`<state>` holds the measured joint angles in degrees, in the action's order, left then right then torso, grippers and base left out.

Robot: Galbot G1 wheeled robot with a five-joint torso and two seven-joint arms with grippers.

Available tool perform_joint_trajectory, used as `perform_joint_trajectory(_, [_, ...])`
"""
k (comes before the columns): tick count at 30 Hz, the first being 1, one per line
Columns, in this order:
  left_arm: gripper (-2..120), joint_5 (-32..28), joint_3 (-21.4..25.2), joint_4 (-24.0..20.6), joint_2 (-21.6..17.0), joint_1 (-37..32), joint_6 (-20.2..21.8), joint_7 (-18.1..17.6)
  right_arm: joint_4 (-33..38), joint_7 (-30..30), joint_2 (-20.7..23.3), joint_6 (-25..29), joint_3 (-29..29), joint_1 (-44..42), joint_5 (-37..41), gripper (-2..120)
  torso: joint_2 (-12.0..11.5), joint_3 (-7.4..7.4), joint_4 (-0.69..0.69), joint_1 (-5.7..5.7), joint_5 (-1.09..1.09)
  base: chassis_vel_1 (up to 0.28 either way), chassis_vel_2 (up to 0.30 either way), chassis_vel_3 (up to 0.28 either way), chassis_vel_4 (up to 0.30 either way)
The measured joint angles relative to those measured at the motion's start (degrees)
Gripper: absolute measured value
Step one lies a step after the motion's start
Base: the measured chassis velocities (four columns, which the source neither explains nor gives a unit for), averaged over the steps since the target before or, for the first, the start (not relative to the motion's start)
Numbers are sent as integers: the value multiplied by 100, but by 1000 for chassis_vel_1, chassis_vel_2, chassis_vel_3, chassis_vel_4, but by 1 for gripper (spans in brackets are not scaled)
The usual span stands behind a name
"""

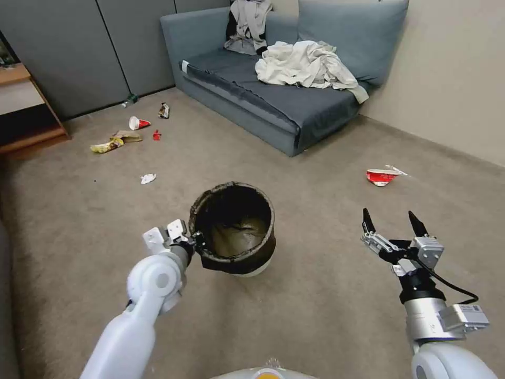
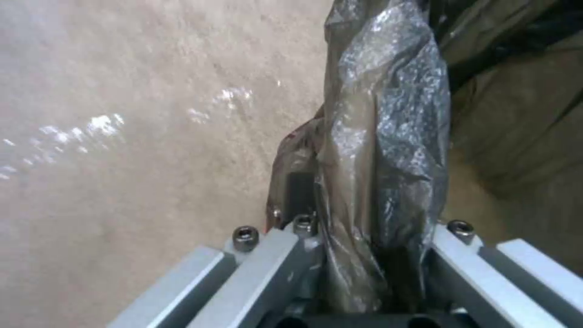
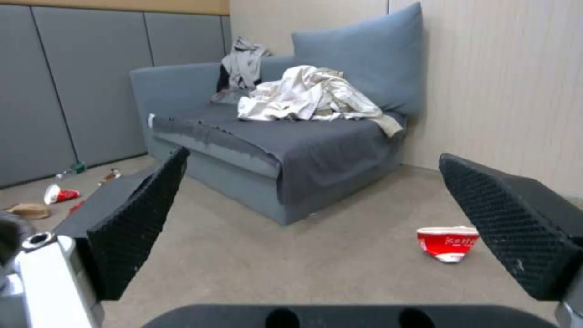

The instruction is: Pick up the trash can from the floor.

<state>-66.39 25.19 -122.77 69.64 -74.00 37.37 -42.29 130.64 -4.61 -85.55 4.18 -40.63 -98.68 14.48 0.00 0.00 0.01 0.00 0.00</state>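
The trash can [image 1: 234, 229] is in the middle of the head view, a small round white bin with a dark bag folded over its rim. It tilts, its opening turned towards me. I cannot tell whether its base touches the floor [image 1: 315, 305]. My left gripper [image 1: 195, 243] is shut on the can's near-left rim. In the left wrist view the shiny bag-covered rim of the trash can [image 2: 376, 136] runs between the jaws of the left gripper [image 2: 364, 255], above the carpet floor [image 2: 121, 182]. My right gripper [image 1: 392, 221] hangs open to the can's right, holding nothing; the right gripper [image 3: 309, 218] faces the sofa.
A grey-blue sofa [image 1: 273, 100] with crumpled clothes [image 1: 305, 66] stands at the back. A crushed red-white cup [image 1: 382, 176] lies on the carpet to the right, the same cup [image 3: 447, 243] ahead of the right gripper. Several litter pieces [image 1: 126, 138] lie far left beside a wooden shelf [image 1: 26, 110].
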Motion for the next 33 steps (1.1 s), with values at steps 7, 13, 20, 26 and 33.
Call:
perform_joint_trajectory(7, [1,-215,299,-842,-376,-354,100,-165,16,-2,15,-3,11,13,0,100,0,-1,0,0,-1,0,0,0,0])
perform_joint_trajectory(13, [1,-335,369,-1022,-473,-418,126,-236,28,-2,47,-12,5,19,3,100,0,-1,-1,0,-1,0,0,0,0])
perform_joint_trajectory(20, [1,-377,364,-1059,-465,-421,126,-256,32,-2,72,-20,-18,21,22,100,0,0,-1,0,0,0,0,0,0])
perform_joint_trajectory(26, [1,-389,335,-1052,-429,-388,126,-266,46,-2,77,-24,-27,15,26,100,0,0,-1,0,0,0,0,0,0])
perform_joint_trajectory(33, [1,-398,334,-1044,-407,-384,126,-268,59,-9,30,-28,-25,-7,21,100,0,0,-1,0,0,0,0,0,0])
